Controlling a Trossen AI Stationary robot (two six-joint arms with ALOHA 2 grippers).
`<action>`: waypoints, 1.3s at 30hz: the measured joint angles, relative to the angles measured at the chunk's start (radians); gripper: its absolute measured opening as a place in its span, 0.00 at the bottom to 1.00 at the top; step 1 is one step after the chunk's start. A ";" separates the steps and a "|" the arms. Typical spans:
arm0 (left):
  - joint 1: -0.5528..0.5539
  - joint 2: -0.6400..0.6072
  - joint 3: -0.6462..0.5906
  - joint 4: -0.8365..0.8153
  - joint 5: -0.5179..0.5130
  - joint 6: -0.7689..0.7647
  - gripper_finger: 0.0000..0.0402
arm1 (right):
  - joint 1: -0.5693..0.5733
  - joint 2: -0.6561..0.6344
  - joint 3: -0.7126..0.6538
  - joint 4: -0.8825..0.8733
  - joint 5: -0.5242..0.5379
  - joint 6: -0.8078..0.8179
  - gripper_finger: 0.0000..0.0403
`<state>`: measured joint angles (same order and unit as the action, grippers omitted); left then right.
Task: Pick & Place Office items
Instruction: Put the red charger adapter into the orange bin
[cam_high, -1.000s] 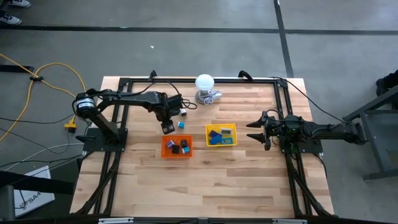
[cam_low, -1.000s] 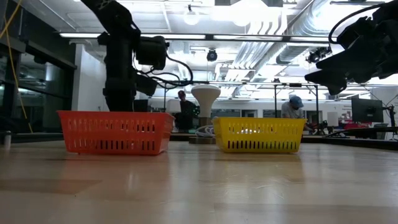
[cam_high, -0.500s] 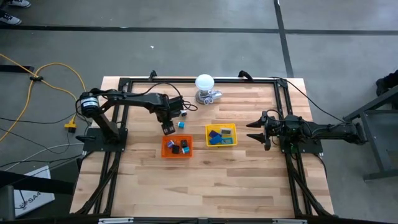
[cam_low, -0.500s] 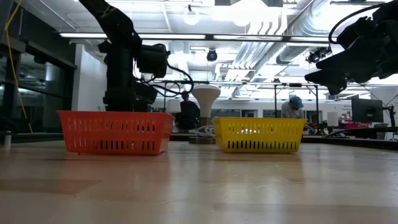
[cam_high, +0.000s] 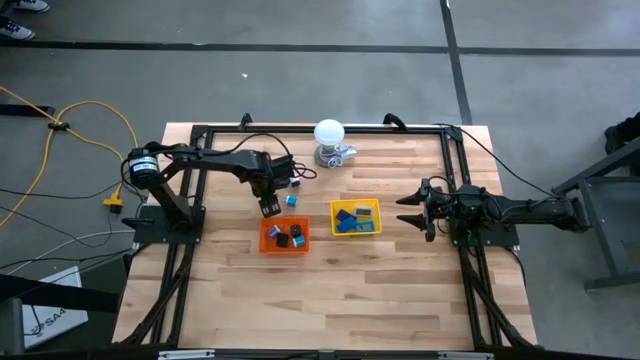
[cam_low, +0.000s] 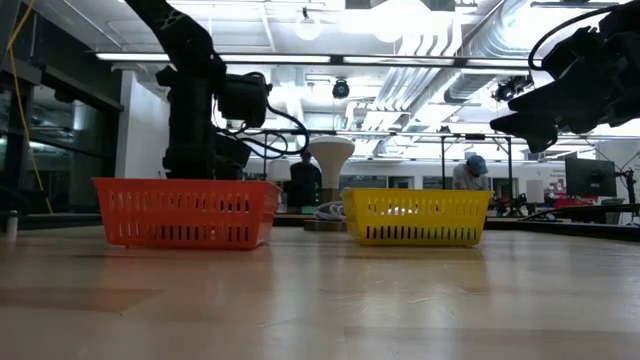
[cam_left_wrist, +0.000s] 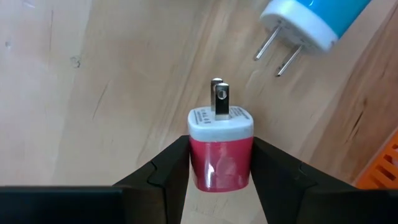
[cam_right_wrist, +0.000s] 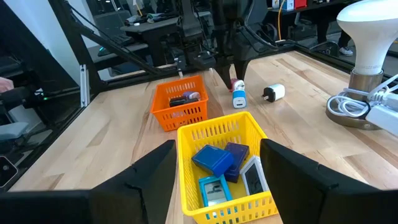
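Observation:
My left gripper (cam_high: 270, 208) points down at the table just behind the orange tray (cam_high: 285, 237). Its fingers are closed on a small red charger with a white face and two prongs (cam_left_wrist: 221, 149). A blue-and-white charger (cam_left_wrist: 310, 18) lies close beside it, also seen as the blue piece (cam_high: 291, 200). A white adaptor (cam_right_wrist: 273, 93) lies farther toward the lamp. The orange tray holds dark, red and blue bits. The yellow tray (cam_high: 356, 216) holds flat blue, teal and grey blocks. My right gripper (cam_high: 412, 215) hangs open at the table's right, above the wood. My left gripper pinches the red body of the charger (cam_left_wrist: 219, 163) between its two fingers, one on each side. The fingers come from above, pointing down. The charger lies flat on the wood with its prongs (cam_left_wrist: 219, 98) level, pointing away from the fingers.
A white ball lamp on a metal base (cam_high: 330, 140) with a coiled cable stands at the far middle. Black frame rails (cam_high: 455, 180) run along the table's sides. Bare wood spreads across the near half. People stand in the room behind the table.
My left gripper has sunk a little toward the table behind the orange tray. My right arm has kept still.

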<state>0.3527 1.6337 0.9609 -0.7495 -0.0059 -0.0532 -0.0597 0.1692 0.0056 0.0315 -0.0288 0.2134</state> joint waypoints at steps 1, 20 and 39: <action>0.000 0.000 -0.002 0.002 0.000 -0.001 0.37 | 0.000 0.000 0.000 0.000 0.000 0.000 0.55; 0.019 -0.022 -0.004 0.011 0.004 0.026 0.32 | 0.000 0.000 0.000 0.000 0.000 0.000 0.55; -0.019 -0.364 0.061 -0.069 0.031 0.073 0.32 | 0.000 0.000 0.000 0.000 0.000 0.000 0.55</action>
<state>0.3336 1.2693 1.0217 -0.8189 0.0255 0.0196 -0.0601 0.1692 0.0056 0.0315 -0.0291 0.2131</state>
